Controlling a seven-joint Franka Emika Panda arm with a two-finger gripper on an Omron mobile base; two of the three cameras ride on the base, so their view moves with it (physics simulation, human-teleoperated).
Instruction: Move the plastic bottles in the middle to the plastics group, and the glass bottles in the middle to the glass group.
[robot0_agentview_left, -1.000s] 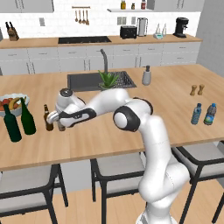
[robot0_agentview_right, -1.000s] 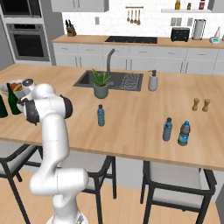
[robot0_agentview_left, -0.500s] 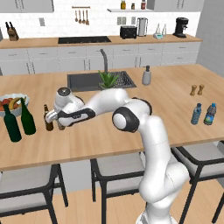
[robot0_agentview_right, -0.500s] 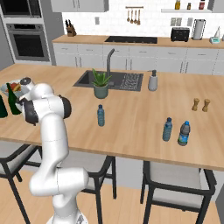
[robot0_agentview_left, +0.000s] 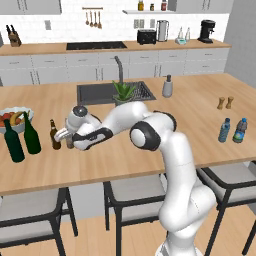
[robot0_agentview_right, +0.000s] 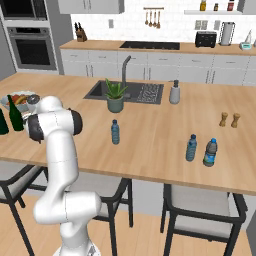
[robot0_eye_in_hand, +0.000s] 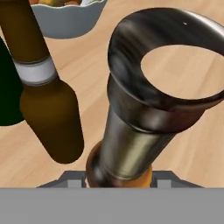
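- gripper (robot0_agentview_left: 69, 140) closed round a brown beer bottle (robot0_eye_in_hand: 131, 131), at the counter's left end beside the second brown bottle (robot0_agentview_left: 54, 136), near the green wine bottles (robot0_agentview_left: 31, 136).
- judged: glass nearly sorted; held bottle not yet released.
- left: light-blue plastic bottle (robot0_agentview_right: 115, 132) mid-counter, well apart from the blue plastic pair (robot0_agentview_right: 201, 150).
- glass glossy, slim-necked; plastic translucent.

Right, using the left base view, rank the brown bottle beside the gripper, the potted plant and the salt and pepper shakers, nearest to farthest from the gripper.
1. Brown bottle, just beside the gripper, toward the wine bottles.
2. Potted plant, further back by the sink.
3. Salt and pepper shakers, at the counter's far end.
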